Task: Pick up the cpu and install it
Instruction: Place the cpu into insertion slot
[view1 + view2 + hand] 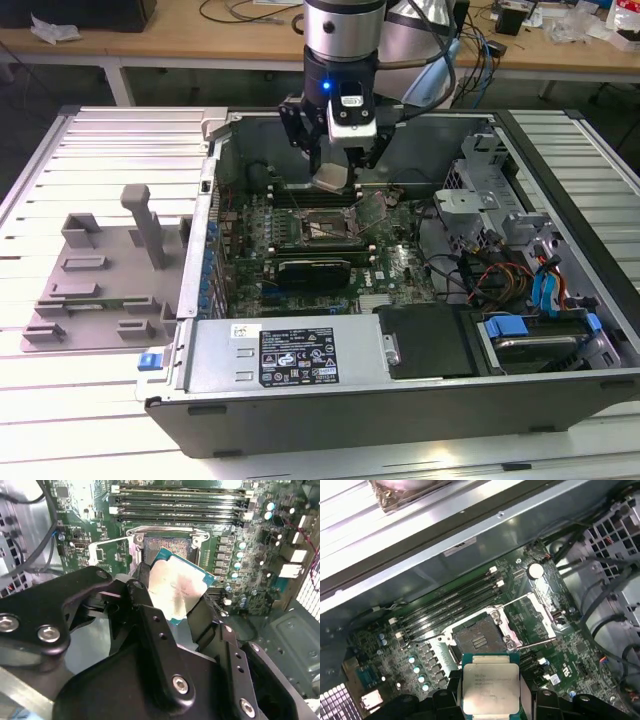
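Gripper (492,700) was clamped on the cpu (489,682), holding it above and short of the open socket (476,640). Transfer step in hand; cpu not yet seated, edges judged not square to socket

Silver-white, teal-rimmed square cpu (487,690) shines against matte black metal fingers (150,625). Green, silver-speckled motherboard (400,265) lies inside the grey steel case (300,420), with bright blue plastic clips (548,288) at four o'clock.
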Controlling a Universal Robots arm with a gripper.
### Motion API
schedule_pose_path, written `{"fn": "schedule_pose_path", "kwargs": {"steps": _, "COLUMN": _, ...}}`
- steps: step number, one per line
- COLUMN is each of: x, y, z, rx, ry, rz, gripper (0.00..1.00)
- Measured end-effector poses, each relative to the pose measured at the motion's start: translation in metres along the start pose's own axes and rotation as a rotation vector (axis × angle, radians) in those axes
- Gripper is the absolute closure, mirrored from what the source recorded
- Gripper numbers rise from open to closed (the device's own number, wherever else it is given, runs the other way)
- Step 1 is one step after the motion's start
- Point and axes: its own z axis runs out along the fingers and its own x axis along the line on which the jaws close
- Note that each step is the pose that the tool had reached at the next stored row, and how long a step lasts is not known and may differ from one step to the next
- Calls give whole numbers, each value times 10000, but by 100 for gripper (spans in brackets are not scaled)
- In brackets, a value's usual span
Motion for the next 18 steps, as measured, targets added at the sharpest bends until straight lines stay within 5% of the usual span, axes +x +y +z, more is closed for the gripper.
{"fn": "schedule_pose_path", "kwargs": {"steps": 3, "x": 0, "y": 0, "z": 1, "rx": 11, "ry": -39, "rz": 751, "gripper": 45}}
{"fn": "schedule_pose_path", "kwargs": {"steps": 5, "x": 0, "y": 0, "z": 2, "rx": 24, "ry": -85, "rz": 1623, "gripper": 45}}
{"fn": "schedule_pose_path", "kwargs": {"steps": 8, "x": 0, "y": 0, "z": 3, "rx": 32, "ry": -112, "rz": 2138, "gripper": 45}}
{"fn": "schedule_pose_path", "kwargs": {"steps": 18, "x": 0, "y": 0, "z": 5, "rx": 74, "ry": -262, "rz": 4964, "gripper": 45}}
